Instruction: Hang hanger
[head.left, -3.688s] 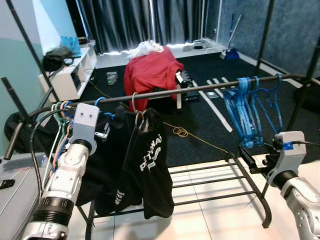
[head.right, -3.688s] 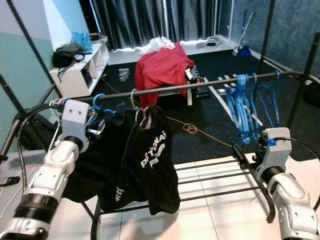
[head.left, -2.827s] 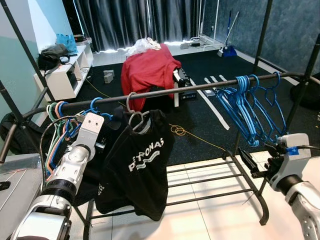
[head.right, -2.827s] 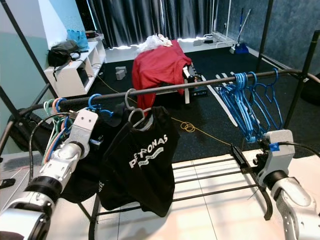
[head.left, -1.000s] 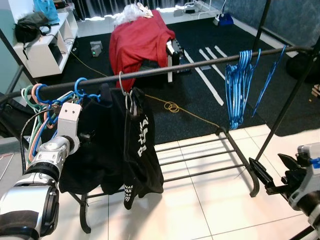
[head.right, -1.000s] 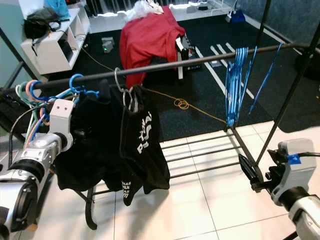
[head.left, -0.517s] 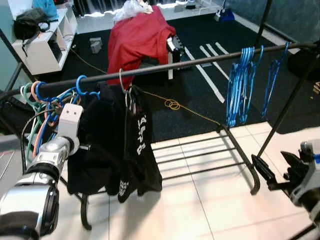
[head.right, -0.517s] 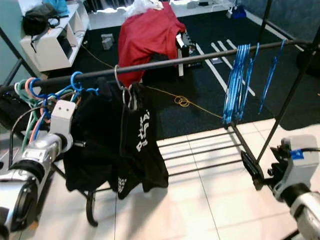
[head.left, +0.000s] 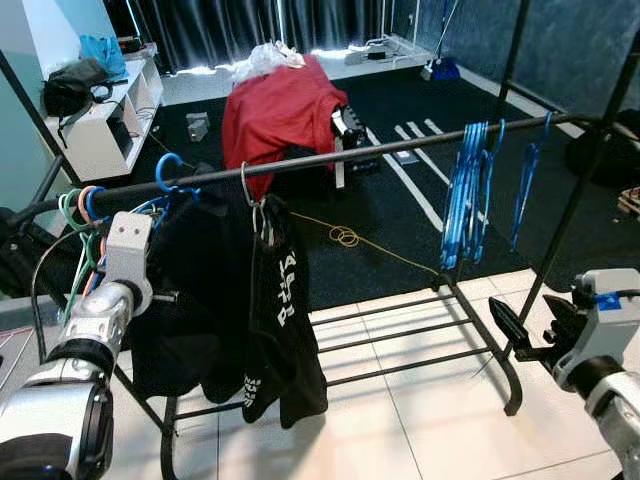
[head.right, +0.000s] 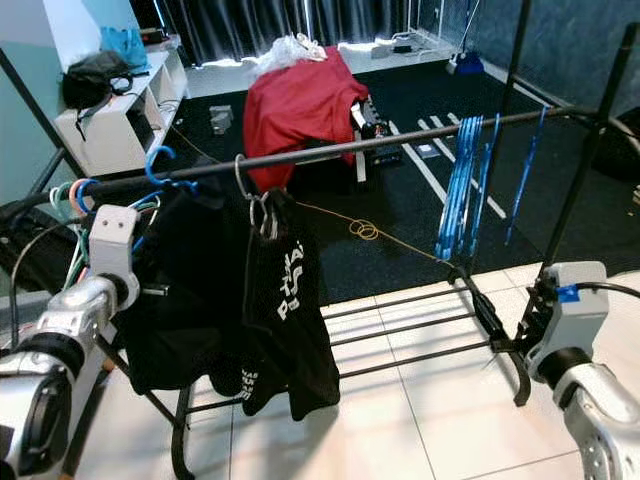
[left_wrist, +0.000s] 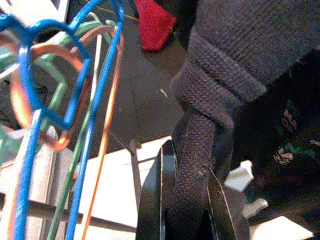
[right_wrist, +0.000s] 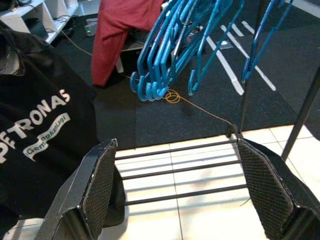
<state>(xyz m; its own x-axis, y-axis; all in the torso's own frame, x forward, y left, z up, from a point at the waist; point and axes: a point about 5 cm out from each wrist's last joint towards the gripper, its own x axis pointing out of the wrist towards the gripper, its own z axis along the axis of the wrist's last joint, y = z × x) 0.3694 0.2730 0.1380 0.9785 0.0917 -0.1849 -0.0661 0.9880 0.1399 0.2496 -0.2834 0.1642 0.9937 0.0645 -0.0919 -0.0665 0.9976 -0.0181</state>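
Note:
A black rail (head.left: 380, 150) runs across the clothes rack. A black knit garment (head.left: 195, 300) is held up by my left gripper, its blue hanger hook (head.left: 168, 165) above the rail. Beside it hangs a black printed T-shirt (head.left: 285, 320) on a silver hanger (head.left: 247, 190). My left gripper (head.left: 168, 297) is pressed into the knit garment's left side. The left wrist view has the gripper (left_wrist: 185, 200) shut on a fold of that fabric (left_wrist: 200, 150). My right gripper (head.left: 525, 335) hovers low by the rack's right foot, open and holding nothing, its fingers (right_wrist: 95, 195) wide apart. Several bare blue hangers (head.left: 465, 190) hang further right.
Coloured hangers (head.left: 80, 210) crowd the rail's left end. Behind the rack, a red cloth (head.left: 275, 115) drapes a chair on the black carpet, with a yellow cable (head.left: 345, 237) lying near it. A white shelf (head.left: 95, 130) stands at the back left. The rack's base bars (head.left: 400, 350) cross white tiles.
The whole picture has shifted, so the camera has moved. My left gripper stays shut on the black garment and the right gripper stays open and low.

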